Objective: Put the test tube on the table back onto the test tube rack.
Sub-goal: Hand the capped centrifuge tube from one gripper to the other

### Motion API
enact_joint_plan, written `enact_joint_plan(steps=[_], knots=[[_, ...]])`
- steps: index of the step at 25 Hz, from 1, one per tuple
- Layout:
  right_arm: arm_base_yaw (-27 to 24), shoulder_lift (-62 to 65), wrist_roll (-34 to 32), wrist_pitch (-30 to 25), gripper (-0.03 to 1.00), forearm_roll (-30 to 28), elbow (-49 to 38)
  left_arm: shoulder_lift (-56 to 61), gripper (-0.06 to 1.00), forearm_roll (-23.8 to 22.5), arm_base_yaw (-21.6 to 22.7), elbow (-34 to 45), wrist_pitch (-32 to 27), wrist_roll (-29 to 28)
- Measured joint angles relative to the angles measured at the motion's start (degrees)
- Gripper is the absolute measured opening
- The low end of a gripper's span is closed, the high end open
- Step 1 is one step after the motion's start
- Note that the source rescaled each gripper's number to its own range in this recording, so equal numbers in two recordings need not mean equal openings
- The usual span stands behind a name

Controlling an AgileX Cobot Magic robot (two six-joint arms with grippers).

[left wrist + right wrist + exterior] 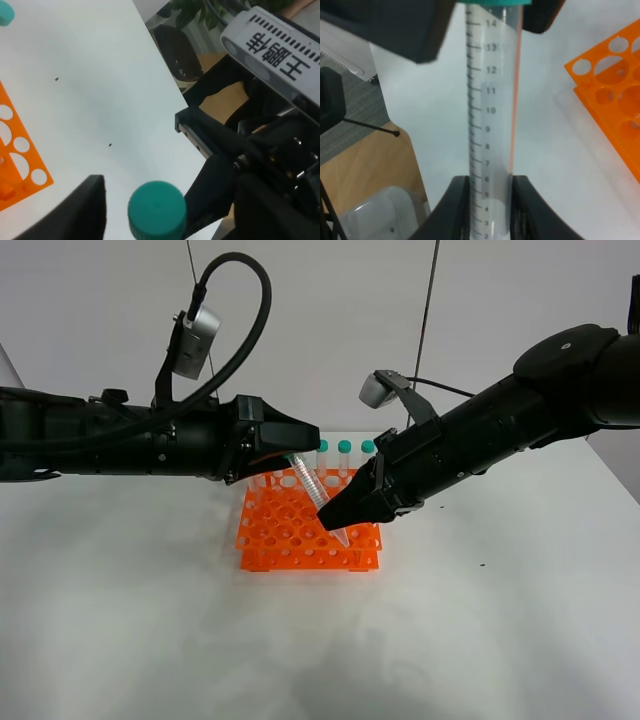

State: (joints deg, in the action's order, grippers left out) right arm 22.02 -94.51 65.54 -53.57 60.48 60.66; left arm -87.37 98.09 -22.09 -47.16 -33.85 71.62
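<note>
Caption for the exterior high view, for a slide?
Right gripper holds a tilted tube at the rack; left gripper open at its top.

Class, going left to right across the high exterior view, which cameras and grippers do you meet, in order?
Left wrist camera → left gripper → right gripper → right wrist camera. The test tube and rack overlap the grippers, so they are left out.

**Rack and tube**

The orange plastic test tube rack (285,535) sits centred on the white matte table (150,630), with 3 teal-capped clear tubes (344,458) in its back row. Above it slants a slim clear test tube (309,485) — cap at the left gripper (303,446), lower end in the right gripper (329,522).
</note>
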Motion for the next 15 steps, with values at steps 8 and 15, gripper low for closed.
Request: enact_joint_plan(steps=[8,15], knots=[[0.00,0.00,-0.57,0.00,0.03,0.06,0.00,0.00,0.44,-0.13,0.00,0.00,-0.06,0.00],[0.00,0.00,-0.69,-0.21,0.03,0.07,0.00,-0.02,0.02,-0.26,0.00,0.00,0.22,0.04]])
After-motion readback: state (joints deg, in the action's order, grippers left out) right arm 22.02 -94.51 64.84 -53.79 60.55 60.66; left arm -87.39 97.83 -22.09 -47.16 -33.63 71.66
